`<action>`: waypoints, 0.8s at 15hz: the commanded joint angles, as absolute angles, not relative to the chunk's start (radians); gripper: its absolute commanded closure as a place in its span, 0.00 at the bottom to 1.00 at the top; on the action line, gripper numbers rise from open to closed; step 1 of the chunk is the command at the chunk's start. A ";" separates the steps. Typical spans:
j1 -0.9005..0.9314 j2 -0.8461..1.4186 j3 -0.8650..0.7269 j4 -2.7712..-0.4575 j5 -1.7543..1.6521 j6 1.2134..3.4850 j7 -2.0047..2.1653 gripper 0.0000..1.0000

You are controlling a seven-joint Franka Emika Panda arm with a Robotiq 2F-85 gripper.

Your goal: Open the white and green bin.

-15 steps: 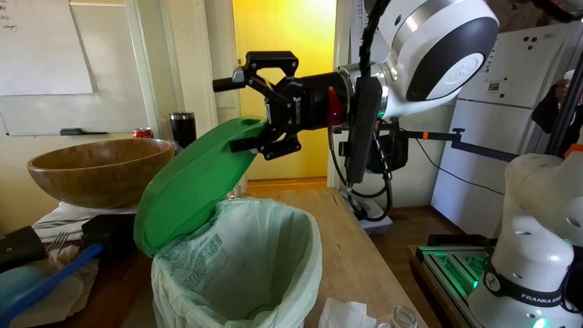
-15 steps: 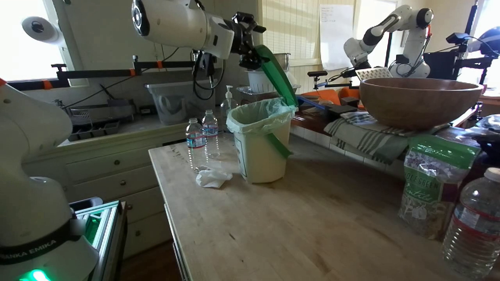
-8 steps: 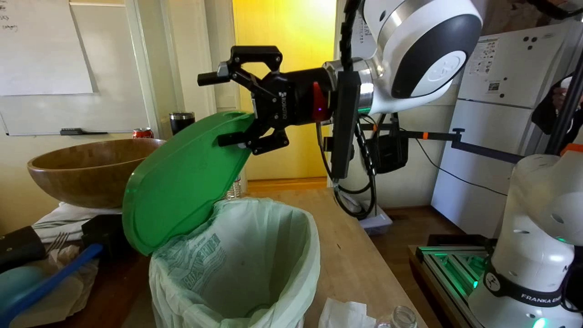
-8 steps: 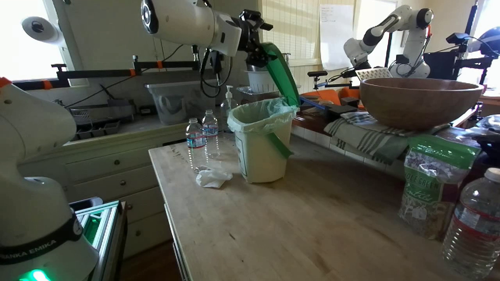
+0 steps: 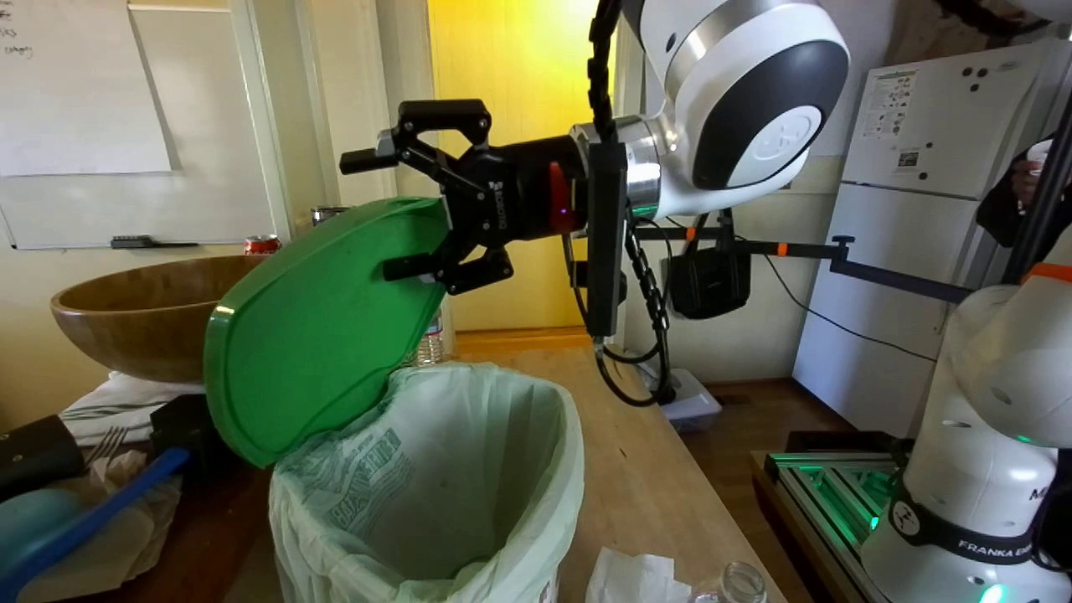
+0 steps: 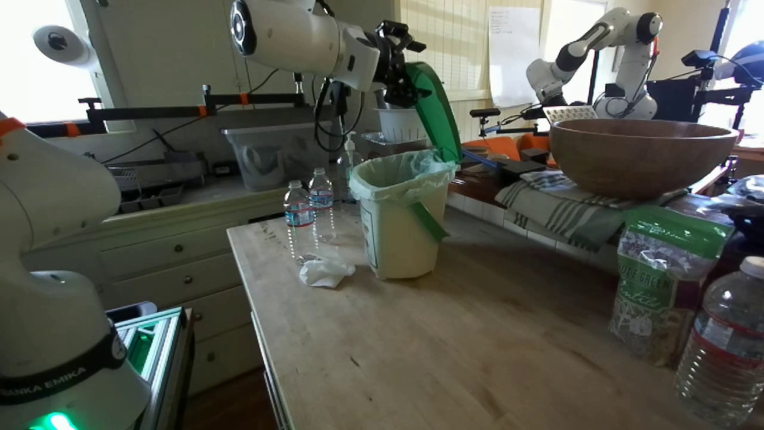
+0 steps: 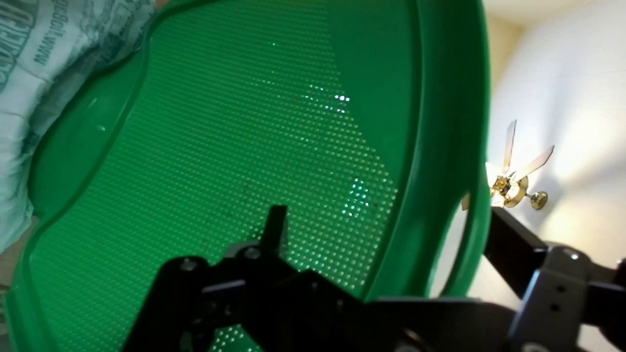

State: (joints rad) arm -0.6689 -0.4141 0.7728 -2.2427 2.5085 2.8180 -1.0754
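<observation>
The white and green bin (image 6: 403, 245) stands upright on the wooden table, its mouth lined with a crinkled pale bag (image 5: 469, 452). Its green lid (image 5: 327, 335) is raised and stands steep but short of upright, tilting over the mouth, still joined at the far rim. My gripper (image 5: 364, 214) is spread wide across the lid's upper edge. One finger (image 5: 410, 266) lies along the inner face and the other passes above the outer side, apart from it. In the wrist view the textured inner face of the lid (image 7: 220, 146) fills most of the picture, with a handle slot near its edge.
Behind the lid sits a large wooden bowl (image 5: 159, 327) on a striped towel (image 6: 561, 209). Water bottles (image 6: 298, 221) and crumpled paper (image 6: 326, 272) are beside the bin. A green snack bag (image 6: 668, 286) and another bottle (image 6: 722, 346) stand at the near table end.
My gripper has moved away from the arm's base, pushing the lid further back and wider. The bin's body has shifted very slightly the same way.
</observation>
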 commanded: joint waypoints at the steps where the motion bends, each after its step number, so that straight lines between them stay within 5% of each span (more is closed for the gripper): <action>1: -0.715 -0.398 0.806 -2.223 2.509 2.807 -1.056 0.00; 12: -0.795 -0.393 0.872 -2.195 2.509 2.815 -1.056 0.00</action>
State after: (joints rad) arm -0.7678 -0.4086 0.8391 -2.2092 2.5085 2.8180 -1.0724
